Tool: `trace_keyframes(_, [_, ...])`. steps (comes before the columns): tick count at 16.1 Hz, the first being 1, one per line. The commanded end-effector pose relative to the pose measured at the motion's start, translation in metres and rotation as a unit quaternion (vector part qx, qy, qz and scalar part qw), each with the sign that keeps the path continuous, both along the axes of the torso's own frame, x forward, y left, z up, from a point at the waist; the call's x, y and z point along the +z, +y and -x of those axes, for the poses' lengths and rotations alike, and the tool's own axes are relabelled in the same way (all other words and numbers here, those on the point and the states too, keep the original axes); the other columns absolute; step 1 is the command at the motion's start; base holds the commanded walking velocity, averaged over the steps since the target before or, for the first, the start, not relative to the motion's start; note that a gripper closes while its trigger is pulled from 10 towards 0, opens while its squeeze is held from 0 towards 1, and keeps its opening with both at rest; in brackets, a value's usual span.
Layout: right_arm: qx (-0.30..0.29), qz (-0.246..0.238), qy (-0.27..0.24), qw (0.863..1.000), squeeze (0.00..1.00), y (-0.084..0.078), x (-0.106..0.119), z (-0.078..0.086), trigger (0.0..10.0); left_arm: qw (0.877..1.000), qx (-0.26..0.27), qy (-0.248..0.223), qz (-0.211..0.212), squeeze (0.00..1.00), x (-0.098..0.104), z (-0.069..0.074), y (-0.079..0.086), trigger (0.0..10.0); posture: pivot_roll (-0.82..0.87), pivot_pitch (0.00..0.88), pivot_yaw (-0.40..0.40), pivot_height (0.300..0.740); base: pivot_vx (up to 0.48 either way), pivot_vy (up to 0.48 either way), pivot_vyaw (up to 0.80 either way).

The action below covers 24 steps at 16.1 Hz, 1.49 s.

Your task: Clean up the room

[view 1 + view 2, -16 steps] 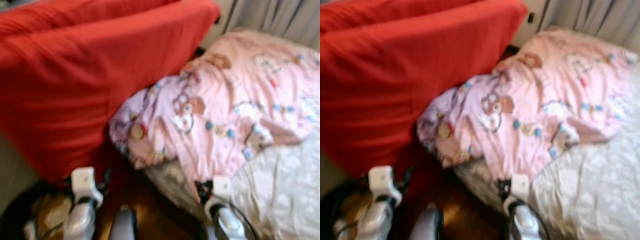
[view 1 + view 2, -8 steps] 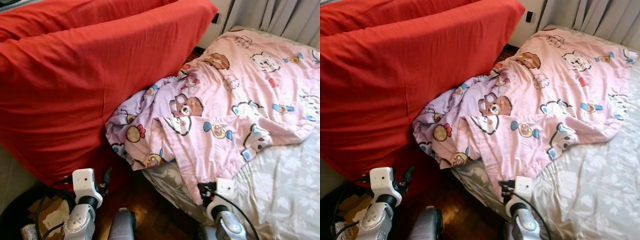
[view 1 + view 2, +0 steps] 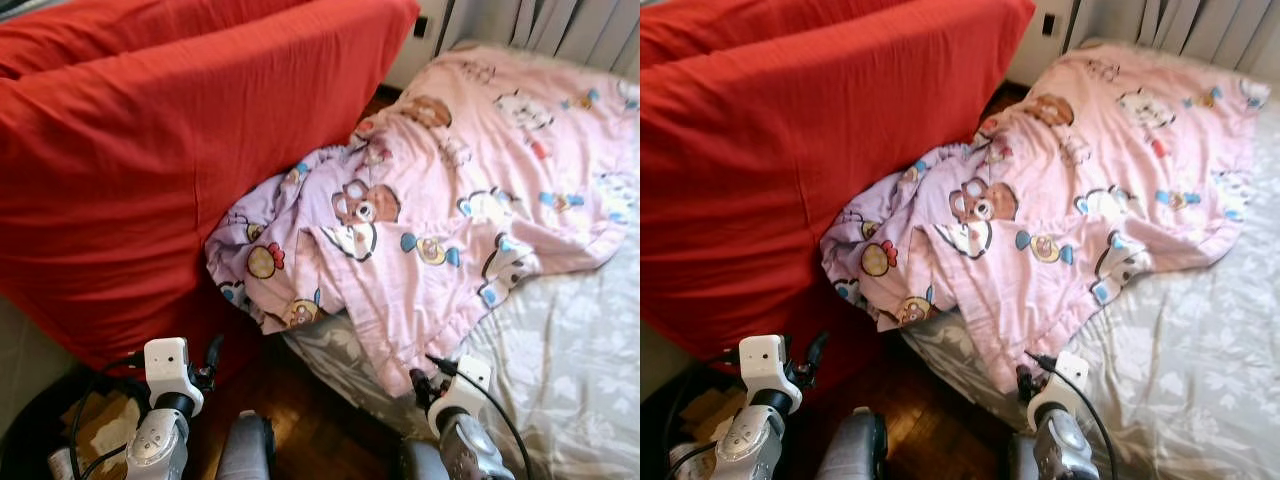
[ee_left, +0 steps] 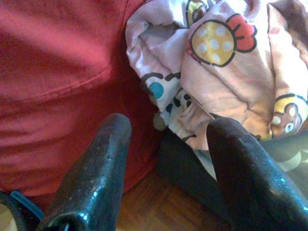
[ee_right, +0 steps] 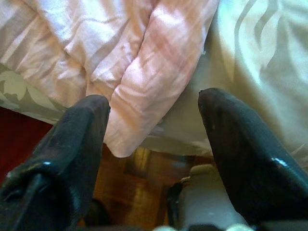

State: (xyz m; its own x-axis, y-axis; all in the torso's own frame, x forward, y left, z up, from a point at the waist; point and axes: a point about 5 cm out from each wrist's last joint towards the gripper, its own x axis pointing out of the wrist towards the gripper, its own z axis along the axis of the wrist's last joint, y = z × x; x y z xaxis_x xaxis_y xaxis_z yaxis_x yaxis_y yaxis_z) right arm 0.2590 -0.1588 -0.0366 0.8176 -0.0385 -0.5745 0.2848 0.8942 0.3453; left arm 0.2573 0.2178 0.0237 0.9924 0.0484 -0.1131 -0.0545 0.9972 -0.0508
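The left end effector (image 4: 166,163) has its two black fingers (image 4: 94,173) spread apart with nothing between them. It hangs low over the wooden floor (image 3: 310,425), pointing at the gap where the bunched edge of the cartoon-print blanket (image 3: 440,210) meets the red-covered sofa (image 3: 170,150). In the left wrist view a yellow spotted mushroom print on the blanket sits just beyond the fingertips, not touching them.

The right end effector (image 5: 154,144) is also open and empty. It is held low beside the bed (image 3: 580,370), aimed at the hanging corner of the pink blanket where that corner drapes over the grey leaf-patterned sheet (image 5: 250,62) and down past the mattress edge toward the floor. The blanket corner lies between the two fingers in the right wrist view but is well beyond them.

From the head cameras, the blanket lies rumpled across the bed, its lilac underside folded up in a heap against the sofa, with bears and other cartoon figures printed on it. Grey curtains (image 3: 580,25) hang behind the bed. A dark bin (image 3: 60,435) holding crumpled paper stands on the floor by the left arm.
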Motion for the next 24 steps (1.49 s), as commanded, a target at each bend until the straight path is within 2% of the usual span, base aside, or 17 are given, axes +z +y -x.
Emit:
trace_keyframes(1, [-0.017,-0.021,0.018,0.999,0.0,0.003,-0.003,0.002,10.0,1.0,0.005,-0.001,-0.008,0.0,0.0,0.006,0.007,10.0,0.17,0.258,0.016,0.631,0.0,0.0,0.0])
trace_keyframes(4, [-0.038,-0.047,0.009,0.998,0.0,0.004,0.0,-0.003,10.0,1.0,0.004,-0.015,-0.014,0.0,0.007,0.011,0.008,10.0,0.19,0.295,0.027,0.631,0.0,0.0,0.0])
trace_keyframes(7, [-0.057,-0.06,-0.015,0.996,0.0,-0.001,0.007,-0.01,10.0,0.999,0.0,-0.032,-0.019,0.0,0.02,0.022,0.005,10.0,0.2,0.337,0.035,0.631,0.0,0.0,0.0])
trace_keyframes(11, [-0.07,-0.068,-0.037,0.995,0.0,-0.008,0.014,-0.017,10.0,0.999,-0.004,-0.029,-0.021,0.0,0.03,0.033,-0.003,10.0,0.21,0.372,0.034,0.631,0.0,0.0,0.0])
trace_keyframes(18, [-0.065,-0.068,-0.036,0.995,0.0,-0.01,0.015,-0.018,10.0,1.0,-0.001,-0.008,-0.021,0.0,0.036,0.051,-0.008,10.0,0.22,0.402,0.03,0.631,0.0,0.0,0.0])
trace_keyframes(24, [-0.033,-0.1,-0.059,0.993,0.0,0.001,0.021,-0.026,10.0,1.0,0.002,0.005,-0.022,0.0,0.04,0.058,-0.009,10.0,0.22,0.416,0.028,0.631,0.0,0.0,0.0])
